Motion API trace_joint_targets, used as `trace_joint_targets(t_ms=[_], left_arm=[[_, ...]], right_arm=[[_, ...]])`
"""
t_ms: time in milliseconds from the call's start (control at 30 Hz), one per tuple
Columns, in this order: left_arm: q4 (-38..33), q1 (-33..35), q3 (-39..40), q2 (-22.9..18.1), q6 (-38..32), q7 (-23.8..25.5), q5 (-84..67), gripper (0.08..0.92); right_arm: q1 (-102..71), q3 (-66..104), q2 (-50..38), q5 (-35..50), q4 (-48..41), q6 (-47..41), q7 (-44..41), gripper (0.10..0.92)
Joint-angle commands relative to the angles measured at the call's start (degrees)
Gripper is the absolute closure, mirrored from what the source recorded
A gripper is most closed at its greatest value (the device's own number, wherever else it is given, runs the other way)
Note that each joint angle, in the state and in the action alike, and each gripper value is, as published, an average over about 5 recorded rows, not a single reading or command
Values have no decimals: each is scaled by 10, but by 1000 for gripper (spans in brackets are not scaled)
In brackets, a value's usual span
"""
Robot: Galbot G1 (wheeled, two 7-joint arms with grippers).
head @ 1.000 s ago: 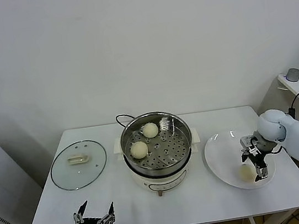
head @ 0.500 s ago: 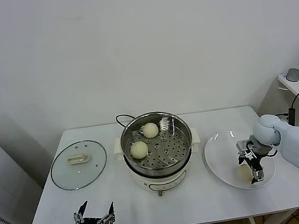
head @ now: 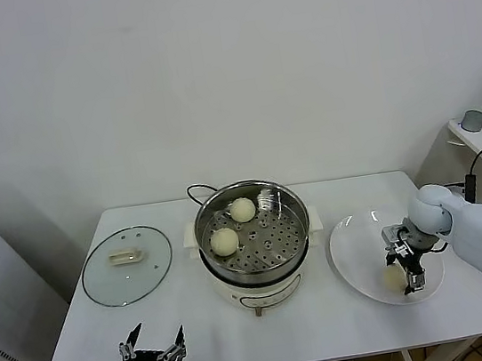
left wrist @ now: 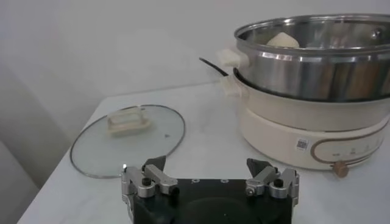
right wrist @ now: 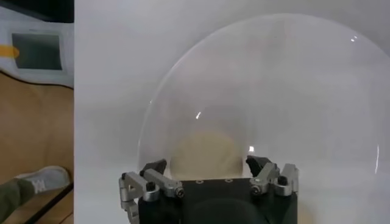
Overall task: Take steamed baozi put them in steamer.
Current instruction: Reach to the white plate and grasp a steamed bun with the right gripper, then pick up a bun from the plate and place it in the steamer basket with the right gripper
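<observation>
Fingers of the right gripper (head: 403,272) stand either side of one steamed baozi (head: 393,277) on the white plate (head: 350,255), at the robot's right end of the table (head: 85,346). In the right wrist view the two fingertips (right wrist: 155,167) bracket the bun (right wrist: 204,155) with a sliver of plate showing on each side, so the jaws are partly drawn in around it; whether they actually press the dough I cannot tell. The bun sits on the plate.

Over at the near left edge of the table the left gripper (head: 152,350) is parked well above the table, jaws spread wide and holding nothing; its wrist view shows both fingers (left wrist: 152,176) apart above bare tabletop.

Counting buns: three in sight. Two lie in the steamer (head: 253,233), which stands in the middle of the table, both resting on the perforated floor towards its left side, one (head: 242,209) nearer the back wall, one (head: 224,241) nearer the front. The third is the one on the plate. One plate, one steamer with a black cord (head: 196,189) behind it, and one glass lid (head: 127,265) lying flat on the table to the steamer's left, well apart from it.
</observation>
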Motion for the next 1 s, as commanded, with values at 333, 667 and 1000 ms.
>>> trace_joint_targets(t_ms=[333,667,1000], left_arm=[[1,-5,3,-24,1,0,1,177],[0,-14,3,-28,2,-4,-1,177],[-4,-17,-1,-28,-5,-22,40,177]], right_arm=[[19,1,-9,7,3,-6,-3,528],[147,-83,-24,65,22,-29,-12,567],[472,-317,76,240,-13,-53,-37,567]])
